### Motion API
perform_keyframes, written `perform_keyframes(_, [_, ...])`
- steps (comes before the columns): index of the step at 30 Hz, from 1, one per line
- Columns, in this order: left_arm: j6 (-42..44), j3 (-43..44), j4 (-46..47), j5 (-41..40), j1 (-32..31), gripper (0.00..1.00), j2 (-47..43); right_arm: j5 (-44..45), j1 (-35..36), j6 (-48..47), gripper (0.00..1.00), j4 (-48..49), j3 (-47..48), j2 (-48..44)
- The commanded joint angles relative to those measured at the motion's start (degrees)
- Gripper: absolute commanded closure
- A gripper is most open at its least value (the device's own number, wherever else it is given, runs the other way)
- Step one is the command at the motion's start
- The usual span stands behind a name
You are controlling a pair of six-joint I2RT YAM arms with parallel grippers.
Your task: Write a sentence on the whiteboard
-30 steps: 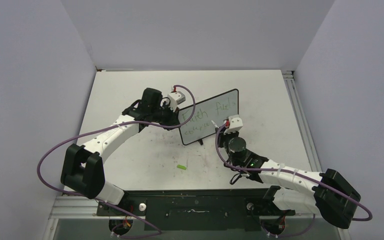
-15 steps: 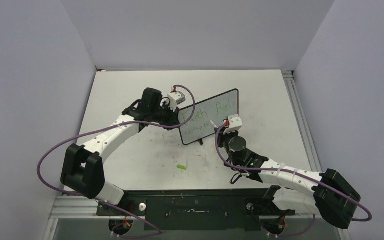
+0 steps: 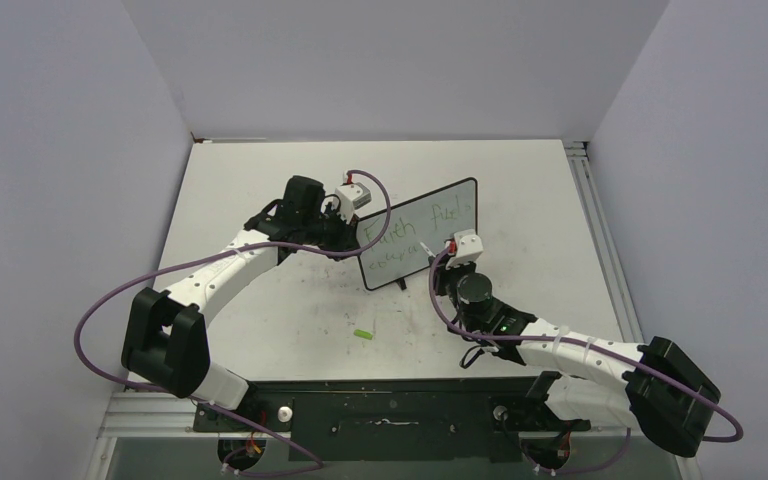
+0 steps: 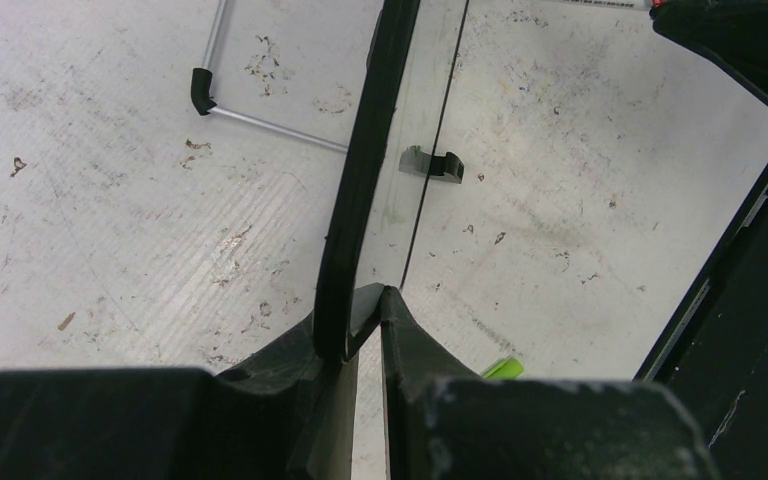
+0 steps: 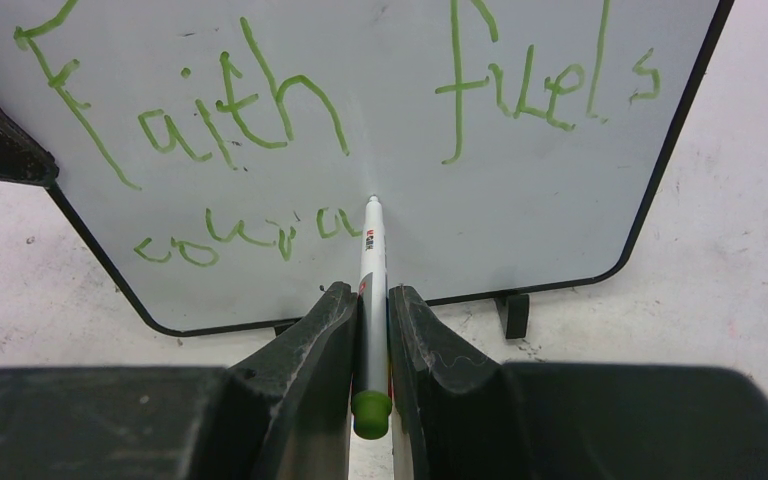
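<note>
The whiteboard (image 3: 430,225) stands tilted at mid-table on small black feet (image 5: 515,314). My left gripper (image 3: 353,228) is shut on its left edge, and the black frame (image 4: 360,180) runs between the fingers (image 4: 365,300). The sentence (image 5: 250,110) is in thin green strokes. It reads "Faith fuels" above a second line (image 5: 245,232) reading roughly "coura". My right gripper (image 5: 370,292) is shut on a white marker (image 5: 370,250) with a green end. The marker tip touches the board just right of the last green letter.
A small green marker cap (image 3: 363,334) lies on the scuffed tabletop in front of the board, also seen in the left wrist view (image 4: 501,369). A thin bent metal stand with a black corner props the board from behind. Walls close in the table's left, back and right.
The right wrist has edged very slightly left along the board's second line. The left arm and the board have not moved.
</note>
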Motion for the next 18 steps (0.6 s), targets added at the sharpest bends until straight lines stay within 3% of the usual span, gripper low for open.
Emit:
perform_keyframes(1, [2.5, 1.0, -1.7, -2.1, -0.2, 1.00, -0.3, -1.6, -0.4, -0.8, 0.95, 3.4, 0.2, -0.1])
perform_keyframes(18, [2.5, 0.9, -1.7, -2.1, -0.2, 1.00, -0.4, -0.8, -0.1, -0.6, 0.95, 2.2, 0.3, 2.6])
